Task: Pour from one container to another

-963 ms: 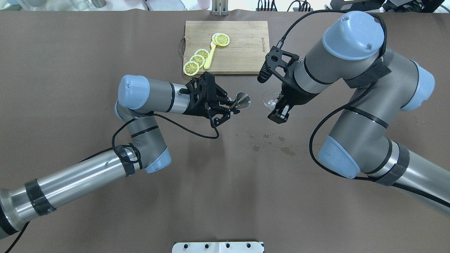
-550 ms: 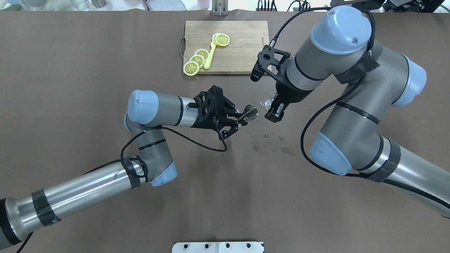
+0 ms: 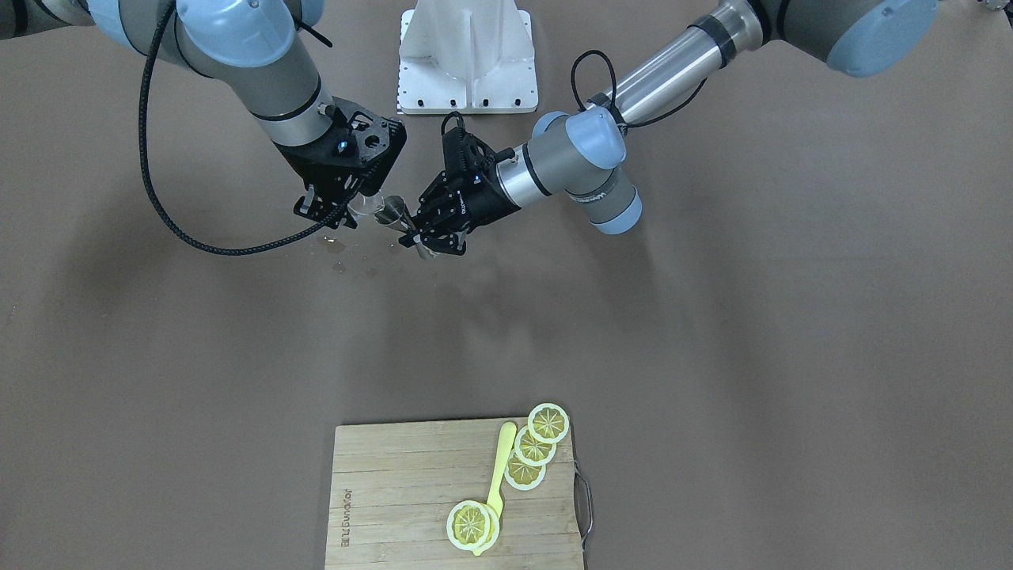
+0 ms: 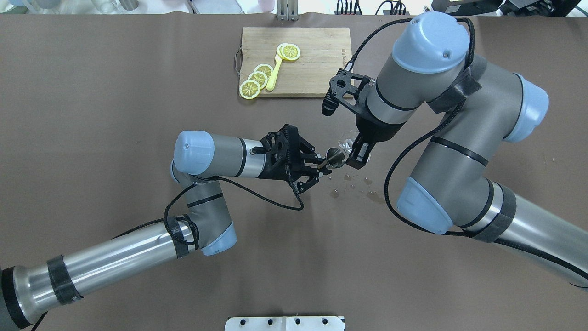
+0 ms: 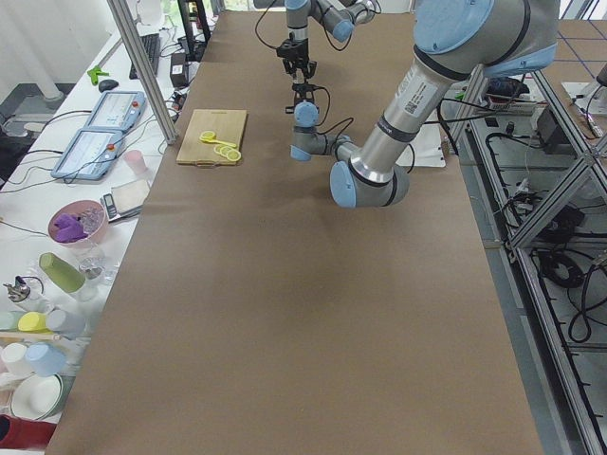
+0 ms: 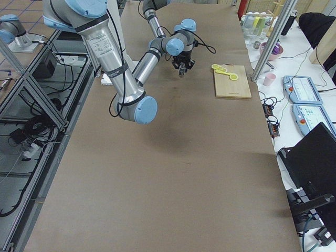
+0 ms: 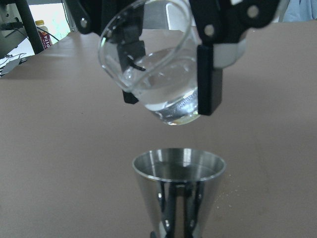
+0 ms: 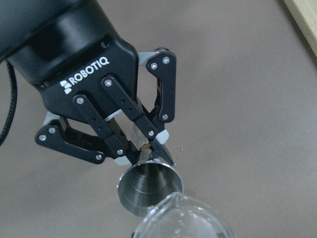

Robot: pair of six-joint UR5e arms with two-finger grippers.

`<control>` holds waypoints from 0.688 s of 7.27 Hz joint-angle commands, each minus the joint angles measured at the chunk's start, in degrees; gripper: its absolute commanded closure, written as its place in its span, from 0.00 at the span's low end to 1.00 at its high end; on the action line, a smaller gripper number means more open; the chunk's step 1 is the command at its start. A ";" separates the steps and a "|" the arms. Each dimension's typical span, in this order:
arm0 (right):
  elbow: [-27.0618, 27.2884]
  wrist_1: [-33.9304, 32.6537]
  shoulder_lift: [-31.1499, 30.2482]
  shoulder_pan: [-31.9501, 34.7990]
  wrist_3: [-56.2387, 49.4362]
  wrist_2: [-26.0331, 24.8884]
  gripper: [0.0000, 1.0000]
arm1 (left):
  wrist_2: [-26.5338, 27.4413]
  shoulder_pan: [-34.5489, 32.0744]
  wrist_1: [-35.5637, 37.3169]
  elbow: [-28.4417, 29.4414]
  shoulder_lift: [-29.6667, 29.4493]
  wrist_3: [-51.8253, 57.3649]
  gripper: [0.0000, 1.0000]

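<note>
My left gripper [image 4: 321, 163] is shut on the narrow lower part of a steel jigger [image 4: 335, 157], which stands upright off the table. My right gripper [image 4: 356, 154] is shut on a clear glass cup [image 4: 347, 140] holding some clear liquid. In the left wrist view the glass cup [image 7: 158, 64] hangs tilted just above the jigger [image 7: 178, 183], lip toward the camera, with no stream showing. The right wrist view looks down past the glass rim [image 8: 183, 220] into the jigger [image 8: 148, 191] and onto the left gripper [image 8: 146, 153].
A wooden cutting board [image 4: 317, 59] with lemon slices [image 4: 257, 78] and a yellow spoon [image 4: 274, 73] lies at the far side. Wet spots [image 4: 363, 188] mark the brown table just below the grippers. A white base plate [image 4: 285, 323] sits at the near edge.
The left gripper carried the jigger right and toward the robot. The right gripper brought the glass only slightly left and nearer, so the two containers now meet, glass over jigger.
</note>
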 commanded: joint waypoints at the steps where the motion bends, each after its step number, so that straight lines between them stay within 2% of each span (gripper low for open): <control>1: 0.33 -1.18 -0.02 -0.99 -0.03 0.23 1.00 | 0.07 0.11 -0.14 0.01 0.00 0.00 1.00; 5: 0.33 -4.24 0.15 -1.79 -1.60 0.23 1.00 | 0.07 0.46 -0.75 0.09 0.00 0.00 1.00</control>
